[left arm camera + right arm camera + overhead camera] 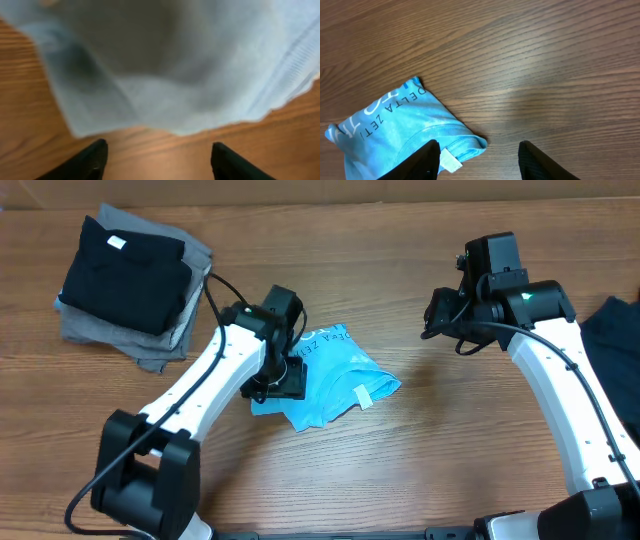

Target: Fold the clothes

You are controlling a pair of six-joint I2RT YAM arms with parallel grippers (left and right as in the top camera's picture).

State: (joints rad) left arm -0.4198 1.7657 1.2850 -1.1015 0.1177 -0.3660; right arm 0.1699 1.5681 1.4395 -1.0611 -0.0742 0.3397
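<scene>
The light blue T-shirt lies folded into a small bundle mid-table, with pale lettering on top and a white tag at its right end. My left gripper sits at the bundle's left edge; in the left wrist view it is open, with blurred blue cloth just ahead of the fingertips. My right gripper hovers up and to the right of the shirt, open and empty. The right wrist view shows the shirt's collar end and tag by its left finger.
A stack of folded shirts, black on top of grey, lies at the back left. A dark navy garment lies at the right edge. The wooden table runs under everything.
</scene>
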